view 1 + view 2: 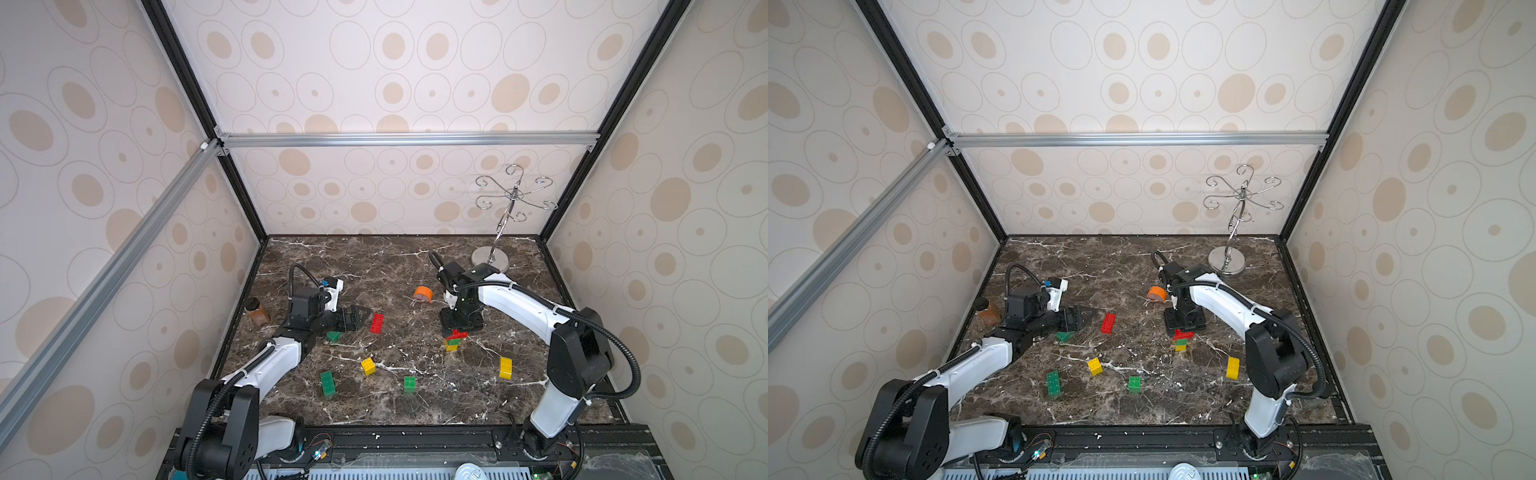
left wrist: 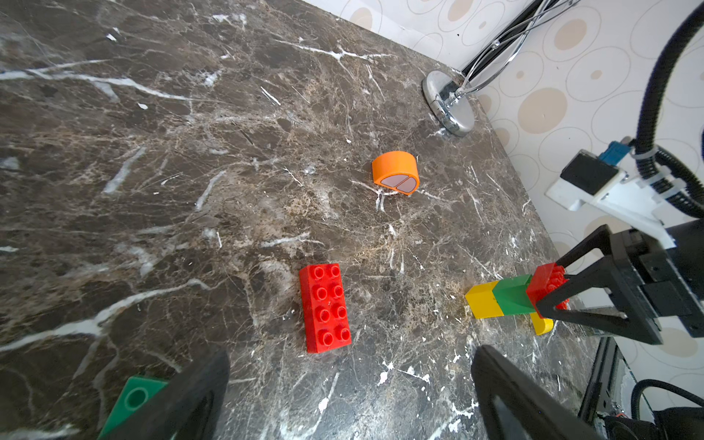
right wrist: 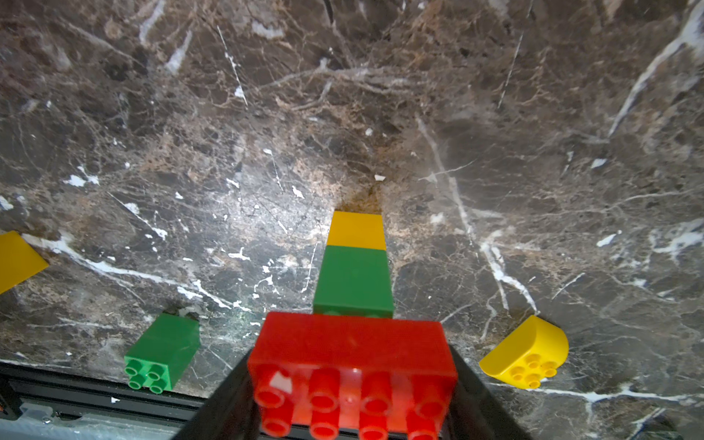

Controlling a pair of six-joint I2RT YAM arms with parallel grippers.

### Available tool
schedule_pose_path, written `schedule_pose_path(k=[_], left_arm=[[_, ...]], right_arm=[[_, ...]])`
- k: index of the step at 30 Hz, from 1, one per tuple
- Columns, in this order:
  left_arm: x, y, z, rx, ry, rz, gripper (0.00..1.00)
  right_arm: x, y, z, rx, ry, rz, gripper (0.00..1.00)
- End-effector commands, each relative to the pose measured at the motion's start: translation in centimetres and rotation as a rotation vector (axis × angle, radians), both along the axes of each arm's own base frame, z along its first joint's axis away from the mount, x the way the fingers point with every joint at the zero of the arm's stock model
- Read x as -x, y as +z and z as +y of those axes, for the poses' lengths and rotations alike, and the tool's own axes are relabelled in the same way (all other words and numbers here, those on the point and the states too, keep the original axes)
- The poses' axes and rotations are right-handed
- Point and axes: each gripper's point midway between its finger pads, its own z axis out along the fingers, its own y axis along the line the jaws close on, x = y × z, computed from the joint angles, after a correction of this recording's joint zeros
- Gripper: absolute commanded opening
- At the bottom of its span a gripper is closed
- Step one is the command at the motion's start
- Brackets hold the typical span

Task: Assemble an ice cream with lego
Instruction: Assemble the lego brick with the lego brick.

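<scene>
Risk sits with the right gripper (image 2: 548, 287), whose jaws are clamped across the long red brick (image 3: 352, 354) at the top of a thin stack: a green brick (image 3: 353, 282) under it and a yellow brick (image 3: 356, 230) standing on the table (image 2: 152, 190). The red piece overhangs the green one on both sides, and I cannot tell whether it is fully pressed home. An off-centre push, or a sideways drag as the jaws let go, would likely topple everything, since the foot is one small brick. A yellow dome (image 3: 527, 356) lies to one side of this gripper and a green square brick (image 3: 162, 350) to the other, both clear of the stack but within reach of a fall.

The left gripper (image 1: 358, 316) is spread wide and empty, low over the table, with a second red brick (image 2: 324, 308) just ahead of it and a green piece (image 2: 131, 400) beside one finger. Farther ahead the orange dome (image 2: 395, 171) lies alone with bare table around it — an easy approach. The metal stand (image 2: 449, 110) is well beyond the right gripper, by the wall.
</scene>
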Motion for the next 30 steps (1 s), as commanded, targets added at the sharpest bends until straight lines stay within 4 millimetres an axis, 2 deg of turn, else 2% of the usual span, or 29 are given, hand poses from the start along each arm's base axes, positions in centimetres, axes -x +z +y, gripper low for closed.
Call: schedule_pose_path(k=[1,9,15,22,30], left_arm=[[-0.6,1.9,-0.2,-0.006,-0.012,-0.060,1.00],[-0.6,1.8,-0.2,-0.006,-0.011,-0.056,1.00],[-0.5,1.6,-0.2,-0.010,-0.011,-0.054,1.00],[-0.6,1.7,-0.2,-0.003,-0.012,-0.057,1.00],[-0.4,1.7,-0.1,-0.012,-0.014,-0.054,1.00]], right_arm=[[0.9,0.2,-0.2,-0.010,0.017,0.014,0.27],[0.8,-0.7,-0.1,0.005,0.013,0.029,0.27],[0.6,0.2,0.1,0.005,0.031,0.005,0.27],[1.6,-2.5,0.5,0.000,0.066,0.092,0.29],[2.7,-3.9,-1.5,0.120,0.138,0.154,0.27]])
